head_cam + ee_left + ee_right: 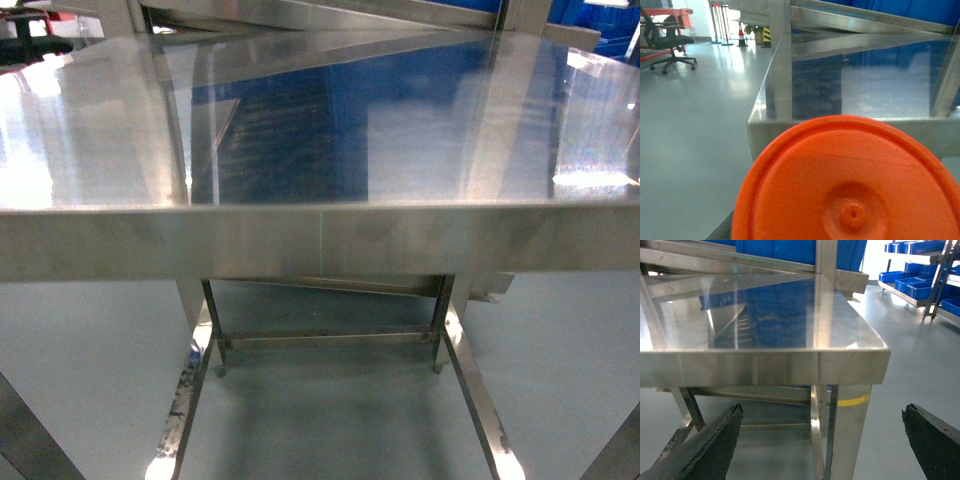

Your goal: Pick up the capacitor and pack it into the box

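The capacitor (850, 185) fills the lower part of the left wrist view as a big orange-red round face with a dimple at its centre, very close to the lens. It hangs in front of the steel table's edge, above the floor. It hides my left gripper's fingers, and its position between them indicates that they are holding it. My right gripper (822, 440) is open, its two black fingers (705, 445) wide apart with only the table leg and floor between them. The box is out of view. Neither gripper shows in the head view.
A shiny steel table (320, 240) stands right in front, its front edge at about wrist height, with a corner leg (850, 425) near my right gripper. Blue bins (912, 282) sit on racks at the right. An office chair (670, 42) stands far left.
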Motion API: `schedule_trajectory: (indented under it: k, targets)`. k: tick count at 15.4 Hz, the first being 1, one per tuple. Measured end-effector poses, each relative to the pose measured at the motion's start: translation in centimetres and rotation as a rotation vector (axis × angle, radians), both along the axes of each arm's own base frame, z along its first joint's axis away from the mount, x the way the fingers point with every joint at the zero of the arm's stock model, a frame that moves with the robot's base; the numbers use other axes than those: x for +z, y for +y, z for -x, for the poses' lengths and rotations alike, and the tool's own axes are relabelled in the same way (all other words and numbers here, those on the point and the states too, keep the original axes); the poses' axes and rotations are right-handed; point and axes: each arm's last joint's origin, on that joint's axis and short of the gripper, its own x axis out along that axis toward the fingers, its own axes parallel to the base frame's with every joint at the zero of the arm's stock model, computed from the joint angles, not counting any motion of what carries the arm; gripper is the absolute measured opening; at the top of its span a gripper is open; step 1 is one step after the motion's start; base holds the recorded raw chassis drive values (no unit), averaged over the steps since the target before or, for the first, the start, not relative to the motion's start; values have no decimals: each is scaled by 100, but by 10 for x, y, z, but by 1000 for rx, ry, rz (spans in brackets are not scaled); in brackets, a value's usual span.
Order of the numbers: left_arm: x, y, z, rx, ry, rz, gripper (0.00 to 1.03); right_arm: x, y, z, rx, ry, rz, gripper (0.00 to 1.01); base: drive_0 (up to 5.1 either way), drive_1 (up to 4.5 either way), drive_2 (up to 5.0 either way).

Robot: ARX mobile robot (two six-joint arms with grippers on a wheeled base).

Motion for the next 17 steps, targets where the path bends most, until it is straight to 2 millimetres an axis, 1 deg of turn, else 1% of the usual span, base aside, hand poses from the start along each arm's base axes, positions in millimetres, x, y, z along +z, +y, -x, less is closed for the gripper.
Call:
schedule_trajectory:
  k: [17]
  targets:
    - [0,0,0,0,0,0,44,0,0,0,0,2,1,98,0,0,0]
